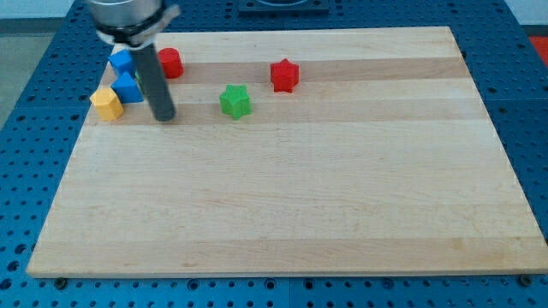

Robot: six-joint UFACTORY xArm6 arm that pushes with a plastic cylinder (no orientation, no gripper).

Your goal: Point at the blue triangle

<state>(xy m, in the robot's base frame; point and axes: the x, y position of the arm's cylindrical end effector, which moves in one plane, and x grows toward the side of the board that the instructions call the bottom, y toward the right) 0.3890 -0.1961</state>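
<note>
The blue triangle (128, 87) lies near the view's top left on the wooden board (282, 214). My tip (164, 117) rests on the board just right of and slightly below the blue triangle, a small gap apart. A blue cube (121, 61) sits just above the triangle. A yellow block (107, 103) lies to its lower left, touching or nearly touching it. A red block (170, 62) is behind the rod to the upper right.
A green star block (235, 101) lies right of my tip. A red star block (284, 75) sits further right near the top. The board's left edge runs close to the yellow block.
</note>
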